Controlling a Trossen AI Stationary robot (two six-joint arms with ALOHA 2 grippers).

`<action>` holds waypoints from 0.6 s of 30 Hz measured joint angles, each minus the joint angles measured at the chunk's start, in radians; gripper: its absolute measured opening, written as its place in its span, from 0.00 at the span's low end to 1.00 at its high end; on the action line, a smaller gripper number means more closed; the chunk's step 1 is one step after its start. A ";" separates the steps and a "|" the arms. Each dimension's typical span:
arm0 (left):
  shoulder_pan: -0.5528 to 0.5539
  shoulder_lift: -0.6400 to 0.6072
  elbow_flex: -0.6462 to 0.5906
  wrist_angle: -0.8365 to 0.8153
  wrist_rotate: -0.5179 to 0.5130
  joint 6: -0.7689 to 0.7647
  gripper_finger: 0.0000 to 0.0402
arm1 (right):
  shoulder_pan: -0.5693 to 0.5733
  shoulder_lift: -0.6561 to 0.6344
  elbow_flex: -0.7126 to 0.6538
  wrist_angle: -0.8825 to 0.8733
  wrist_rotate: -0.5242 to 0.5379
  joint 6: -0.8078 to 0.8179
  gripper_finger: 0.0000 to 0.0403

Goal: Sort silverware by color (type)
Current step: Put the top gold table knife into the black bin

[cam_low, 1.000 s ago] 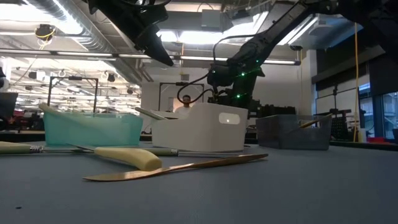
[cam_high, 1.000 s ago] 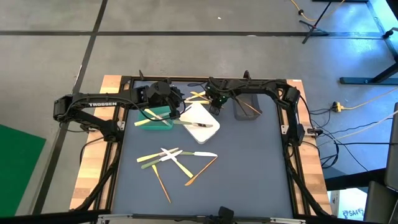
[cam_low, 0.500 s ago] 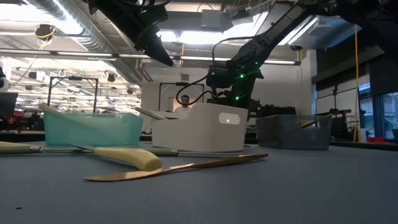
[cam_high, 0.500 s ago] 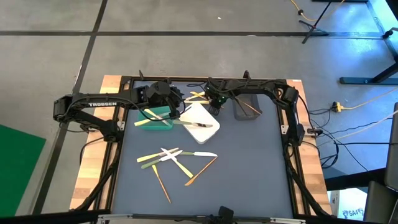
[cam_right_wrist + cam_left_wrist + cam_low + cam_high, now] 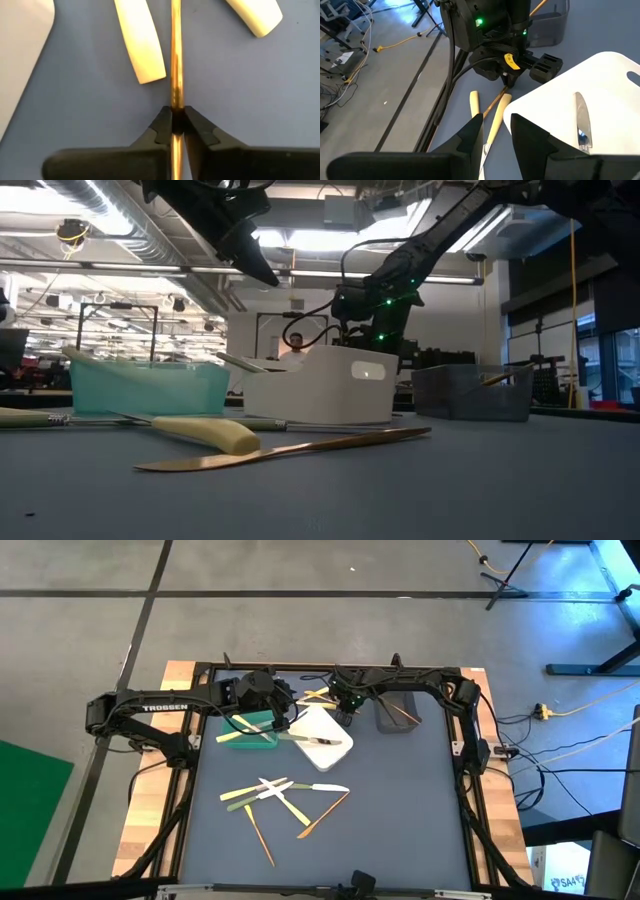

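Observation:
My right gripper (image 5: 176,112) is at the table's far edge, behind the white container (image 5: 322,735), shut on a thin orange-brown utensil (image 5: 175,60). That utensil lies between two pale yellow handles (image 5: 140,40) (image 5: 252,15) on the mat. My left gripper (image 5: 497,132) hangs open above the gap between the green container (image 5: 250,732) and the white one. Several more pieces of silverware (image 5: 285,798) lie scattered mid-table. A silver knife (image 5: 581,120) lies in the white container. My right gripper pinches the orange-brown utensil's thin shaft (image 5: 175,97) between its two fingertips. The fingers come steeply from above and lie across the shaft. The utensil lies flat on the mat, running straight out on both sides of the fingers.
A grey container (image 5: 397,712) with an orange-brown utensil (image 5: 537,7) stands just right of my right gripper. A pale utensil rests across the green container's rim (image 5: 240,737). The dark frame (image 5: 330,668) runs close behind. Open mat lies on the right (image 5: 410,800).

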State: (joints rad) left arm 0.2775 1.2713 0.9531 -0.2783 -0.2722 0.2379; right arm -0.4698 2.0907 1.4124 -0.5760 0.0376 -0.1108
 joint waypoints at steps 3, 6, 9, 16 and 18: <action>0.000 0.000 0.000 0.000 0.000 0.000 0.23 | 0.000 0.000 -0.001 0.001 0.001 0.000 0.03; 0.000 0.000 0.000 0.000 0.000 0.000 0.23 | 0.000 0.001 -0.001 0.001 0.002 0.000 0.03; 0.000 0.000 0.000 0.000 0.000 0.000 0.23 | 0.000 0.001 -0.001 0.001 0.003 0.000 0.03; 0.000 0.000 0.000 0.000 0.000 0.000 0.23 | -0.001 -0.015 -0.002 -0.001 -0.001 0.001 0.03; 0.000 0.000 0.000 0.000 0.000 0.000 0.23 | -0.002 -0.020 0.007 -0.012 -0.002 0.001 0.03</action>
State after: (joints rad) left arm 0.2775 1.2713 0.9531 -0.2783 -0.2718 0.2382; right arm -0.4713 2.0702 1.4192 -0.5879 0.0356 -0.1101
